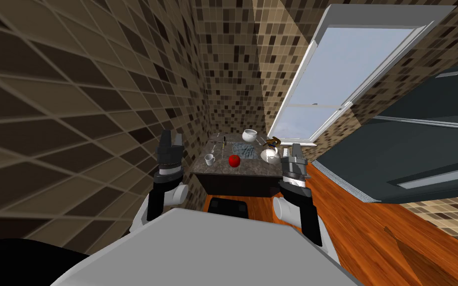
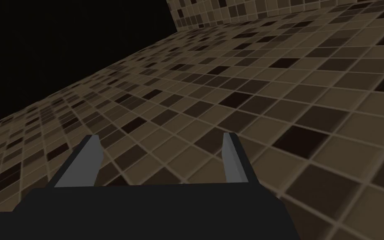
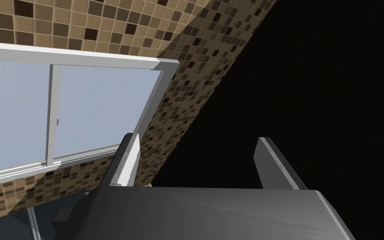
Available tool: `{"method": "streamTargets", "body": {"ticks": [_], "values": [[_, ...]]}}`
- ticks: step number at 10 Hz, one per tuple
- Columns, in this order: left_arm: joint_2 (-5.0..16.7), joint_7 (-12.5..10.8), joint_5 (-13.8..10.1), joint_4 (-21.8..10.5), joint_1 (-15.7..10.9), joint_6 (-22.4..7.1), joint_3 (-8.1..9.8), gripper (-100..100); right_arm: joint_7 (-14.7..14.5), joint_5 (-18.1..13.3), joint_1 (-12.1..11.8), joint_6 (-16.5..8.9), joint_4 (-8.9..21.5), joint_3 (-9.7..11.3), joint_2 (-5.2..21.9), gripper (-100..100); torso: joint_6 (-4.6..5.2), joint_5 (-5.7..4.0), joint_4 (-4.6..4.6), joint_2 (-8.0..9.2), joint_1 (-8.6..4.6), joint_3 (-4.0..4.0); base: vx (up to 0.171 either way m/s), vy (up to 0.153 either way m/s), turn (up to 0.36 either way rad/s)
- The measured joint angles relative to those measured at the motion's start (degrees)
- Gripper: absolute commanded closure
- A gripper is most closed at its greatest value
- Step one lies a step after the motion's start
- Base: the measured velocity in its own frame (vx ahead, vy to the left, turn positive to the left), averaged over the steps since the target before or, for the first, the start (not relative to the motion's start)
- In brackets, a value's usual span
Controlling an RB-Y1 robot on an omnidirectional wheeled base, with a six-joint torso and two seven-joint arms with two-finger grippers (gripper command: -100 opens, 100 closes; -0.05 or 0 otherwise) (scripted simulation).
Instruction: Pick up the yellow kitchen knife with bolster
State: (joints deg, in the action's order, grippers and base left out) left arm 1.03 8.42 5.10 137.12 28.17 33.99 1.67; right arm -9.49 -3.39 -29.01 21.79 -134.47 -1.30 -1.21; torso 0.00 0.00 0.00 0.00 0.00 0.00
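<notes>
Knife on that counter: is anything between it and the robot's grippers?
Yes, likely. A cup and a red apple stand on the counter's near edge, in front of the knife. The open left gripper and right gripper hang short of it.

You have one dark stone counter (image 1: 251, 168) ahead. On it you can count one white mug (image 1: 209, 159), one red apple (image 1: 234, 160), one white bowl (image 1: 249, 134), one white teapot-like vessel (image 1: 270, 157), one grey-blue mat (image 1: 244, 150) and one small brown-and-blue thing (image 1: 272, 142). You also have two slim items there, one pale thin utensil (image 1: 214, 148) and one yellowish thin utensil (image 1: 223, 144), too small to tell which is the knife. Count one window (image 1: 332, 84) and one dark grey appliance (image 1: 421, 144). You have two grippers, the left gripper (image 1: 172, 135) and the right gripper (image 1: 296, 148), each with two fingers spread apart, four in all.
</notes>
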Motion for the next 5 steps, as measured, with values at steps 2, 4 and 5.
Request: {"method": "streamTargets", "body": {"ticks": [2,4,5], "values": [[2.6,-0.14,-0.73,-1.1,-1.08,-0.34,-0.67,-100,0.0,0.0,0.0,0.0,0.0,0.0,0.0,0,0.01,-0.01,0.01,0.07,-0.06,0.04,-0.032,-0.029,-0.037],[5.89,0.04,-1.76,-3.36,-3.28,-0.98,-2.52,-100,0.0,0.0,0.01,0.0,0.0,0.01,0.0,0,0.02,-0.03,0.03,0.13,-0.13,0.07,-0.044,-0.037,-0.058],[7.61,0.2,-2.5,-4.51,-5.01,-1.98,-3.7,-100,0.0,0.0,0.01,0.0,0.0,0.01,0.0,0,0.02,-0.03,0.03,0.15,-0.14,0.08,-0.031,-0.019,-0.019]]}}
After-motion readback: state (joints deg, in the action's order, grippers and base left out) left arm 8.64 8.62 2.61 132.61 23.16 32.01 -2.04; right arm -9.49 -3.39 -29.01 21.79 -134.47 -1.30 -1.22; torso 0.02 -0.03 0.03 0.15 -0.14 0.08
